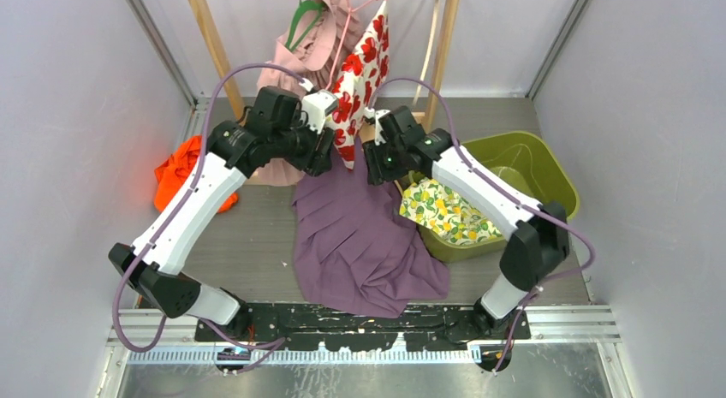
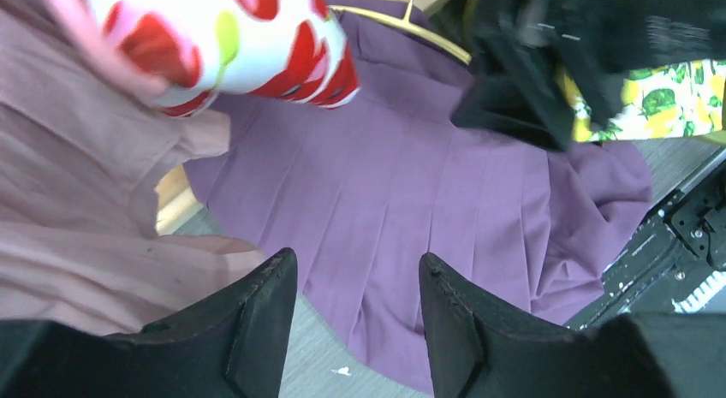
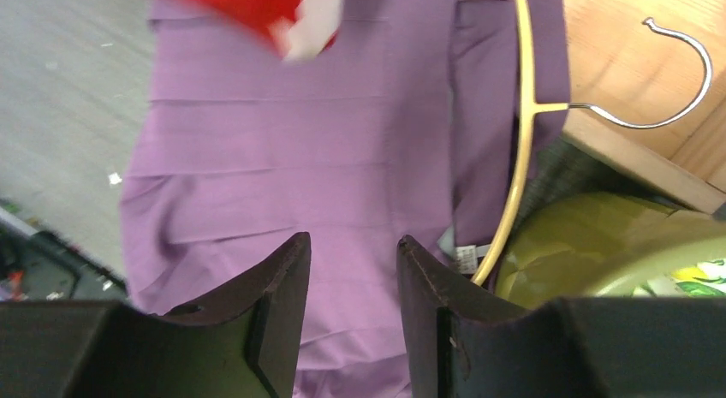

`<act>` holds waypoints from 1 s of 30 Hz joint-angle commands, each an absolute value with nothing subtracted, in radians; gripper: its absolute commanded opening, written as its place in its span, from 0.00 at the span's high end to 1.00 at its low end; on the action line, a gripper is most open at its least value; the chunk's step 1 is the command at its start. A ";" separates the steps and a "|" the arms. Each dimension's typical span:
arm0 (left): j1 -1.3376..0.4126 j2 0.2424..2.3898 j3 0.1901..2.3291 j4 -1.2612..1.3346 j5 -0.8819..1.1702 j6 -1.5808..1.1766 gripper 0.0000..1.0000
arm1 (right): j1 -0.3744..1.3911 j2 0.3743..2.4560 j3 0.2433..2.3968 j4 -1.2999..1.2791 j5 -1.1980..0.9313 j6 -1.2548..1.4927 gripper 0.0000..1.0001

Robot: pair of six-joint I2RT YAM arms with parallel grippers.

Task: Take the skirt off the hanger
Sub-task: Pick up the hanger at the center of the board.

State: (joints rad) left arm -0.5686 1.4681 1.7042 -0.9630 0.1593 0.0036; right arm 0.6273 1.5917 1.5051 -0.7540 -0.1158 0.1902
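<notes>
The purple pleated skirt (image 1: 360, 235) lies spread on the table between the two arms. Its waist is at the far end, on a gold wire hanger (image 3: 522, 115) whose hook (image 3: 676, 81) rests on the wooden rack base. The hanger also shows in the left wrist view (image 2: 402, 21). My left gripper (image 1: 321, 150) is open and empty, hovering above the skirt's left edge (image 2: 428, 184); its jaws (image 2: 356, 257) stand about half open. My right gripper (image 1: 374, 163) is open and empty above the skirt (image 3: 300, 150), just left of the hanger; its jaws (image 3: 353, 239) hold nothing.
A red-flowered white garment (image 1: 364, 64) and a pink garment (image 1: 308, 56) hang from the wooden rack (image 1: 210, 38) behind the grippers. An olive bin (image 1: 531, 158) with a lemon-print cloth (image 1: 445, 211) stands at the right. An orange cloth (image 1: 180, 171) lies at the left.
</notes>
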 commanded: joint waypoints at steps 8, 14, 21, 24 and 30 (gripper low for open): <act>-0.566 1.345 1.657 -0.991 0.134 -0.003 0.46 | 0.589 1.811 1.586 -0.664 0.137 0.206 0.49; -0.566 1.305 1.632 -1.003 0.121 -0.003 0.46 | 0.569 1.870 1.567 -0.640 0.246 0.206 0.50; -0.566 1.301 1.620 -1.015 0.100 0.023 0.46 | 0.528 1.925 1.555 -0.644 0.225 0.213 0.52; -0.566 1.304 1.620 -1.013 0.096 0.029 0.46 | 0.526 1.935 1.540 -0.645 0.225 0.214 0.52; -0.566 1.304 1.623 -1.008 0.083 0.028 0.46 | 0.520 1.952 1.511 -0.629 0.208 0.212 0.53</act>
